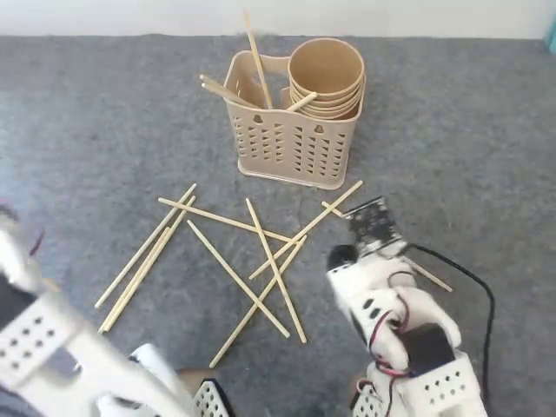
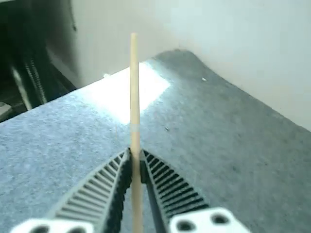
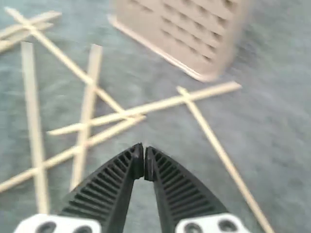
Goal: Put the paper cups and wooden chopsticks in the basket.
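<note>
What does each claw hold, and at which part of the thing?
The left claw grips a thin pale wooden chopstick along its shaft; one long end sticks out ahead. The right claw is shut and holds nothing.

high: top-down, far | L wrist: close, over L tool [image 2: 135, 154] | R wrist: close, shares basket [image 3: 194, 34] w/ high

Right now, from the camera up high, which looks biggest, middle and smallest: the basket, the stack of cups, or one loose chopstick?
1. Beige slotted plastic basket
2. Stack of brown paper cups
3. Single thin wooden chopstick: long, but by far the skinniest.
</note>
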Controlling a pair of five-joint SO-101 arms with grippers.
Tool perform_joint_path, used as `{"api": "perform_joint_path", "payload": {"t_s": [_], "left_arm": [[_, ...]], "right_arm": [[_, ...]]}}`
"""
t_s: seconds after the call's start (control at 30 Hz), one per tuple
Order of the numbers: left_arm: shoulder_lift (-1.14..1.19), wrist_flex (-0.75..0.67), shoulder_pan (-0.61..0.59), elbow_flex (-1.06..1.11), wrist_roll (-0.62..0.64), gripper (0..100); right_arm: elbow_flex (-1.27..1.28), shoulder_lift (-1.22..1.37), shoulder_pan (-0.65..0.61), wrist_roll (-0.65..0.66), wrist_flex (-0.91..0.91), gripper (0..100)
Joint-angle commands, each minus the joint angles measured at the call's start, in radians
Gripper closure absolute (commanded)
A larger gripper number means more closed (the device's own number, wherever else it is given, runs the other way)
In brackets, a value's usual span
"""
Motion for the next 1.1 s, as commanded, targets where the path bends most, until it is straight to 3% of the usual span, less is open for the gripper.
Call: {"api": "perform_joint_path", "payload": {"t_s": [0.0, 0.17, 0.33, 0.67, 1.07], "left_arm": [[-0.091, -0.127, -0.112, 0.094, 0.005, 99], [-0.137, -0.236, -0.180, 0.243, 0.005, 99], [-0.135, -0.288, -0.189, 0.292, 0.005, 99], [-0.133, -0.292, -0.186, 0.292, 0.005, 99], [-0.132, -0.293, -0.138, 0.292, 0.008, 99]], "right_arm": [[-0.060, -0.001, -0.160, -0.091, -0.070, 88.3], [-0.066, 0.136, -0.242, -0.163, -0.232, 88.4], [-0.133, 0.452, -0.303, -0.235, -0.377, 89.9], [-0.493, 1.119, -0.321, -0.278, -0.386, 90.1], [-0.603, 1.408, -0.321, -0.276, -0.401, 90.1]]}}
